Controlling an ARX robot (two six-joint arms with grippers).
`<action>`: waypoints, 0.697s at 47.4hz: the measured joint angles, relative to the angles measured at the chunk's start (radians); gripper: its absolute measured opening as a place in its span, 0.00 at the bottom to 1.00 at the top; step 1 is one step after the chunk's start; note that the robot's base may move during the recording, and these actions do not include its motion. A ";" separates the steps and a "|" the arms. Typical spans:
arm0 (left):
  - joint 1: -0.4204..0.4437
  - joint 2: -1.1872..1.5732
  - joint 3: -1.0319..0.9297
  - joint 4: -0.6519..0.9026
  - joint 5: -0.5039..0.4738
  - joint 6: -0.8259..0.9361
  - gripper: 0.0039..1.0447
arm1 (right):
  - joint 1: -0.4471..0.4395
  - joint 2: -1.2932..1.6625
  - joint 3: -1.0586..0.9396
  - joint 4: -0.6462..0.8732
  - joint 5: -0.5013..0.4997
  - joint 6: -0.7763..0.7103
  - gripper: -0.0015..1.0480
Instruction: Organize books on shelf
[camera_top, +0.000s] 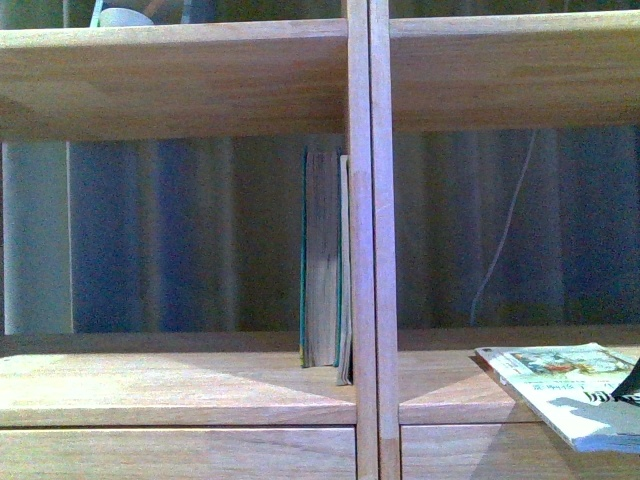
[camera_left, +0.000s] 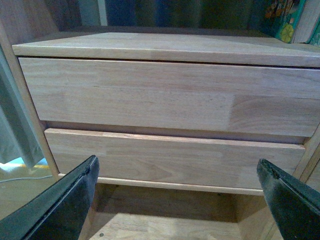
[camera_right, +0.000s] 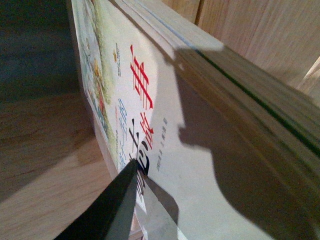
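Paperback (camera_top: 565, 385) lies flat on the compartment floor right of the divider (camera_top: 366, 250), with its near corner hanging past the front edge of the shelf (camera_top: 180, 390). The teal book (camera_top: 320, 260) and the thin book (camera_top: 344, 270) stand upright just left of the divider, the thin one against it.

The step in hand looks like lifting the paperback to stand it with the other two. Doing it well probably means gripping the overhanging edge firmly and turning the book upright before it crosses the divider. With no gap at the divider, it would likely go in on the teal book's far side.

The right gripper (camera_right: 125, 195) reaches in low, right of the divider, with one dark finger lying on the cover beneath the red characters. The other finger is hidden, so it cannot be told whether the book is clamped. The left gripper (camera_left: 176, 165) hangs low, left of the divider, facing the drawers (camera_left: 165, 95). Its fingers are spread wide and hold nothing.
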 joint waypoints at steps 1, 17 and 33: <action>0.000 0.000 0.000 0.000 0.000 0.000 0.93 | 0.000 0.000 0.000 0.001 0.000 0.000 0.45; 0.000 0.000 0.000 0.000 0.000 0.000 0.93 | -0.001 -0.041 -0.006 0.027 0.011 -0.039 0.07; 0.000 0.000 0.000 0.000 0.000 0.000 0.93 | -0.027 -0.183 -0.060 0.061 -0.025 -0.191 0.07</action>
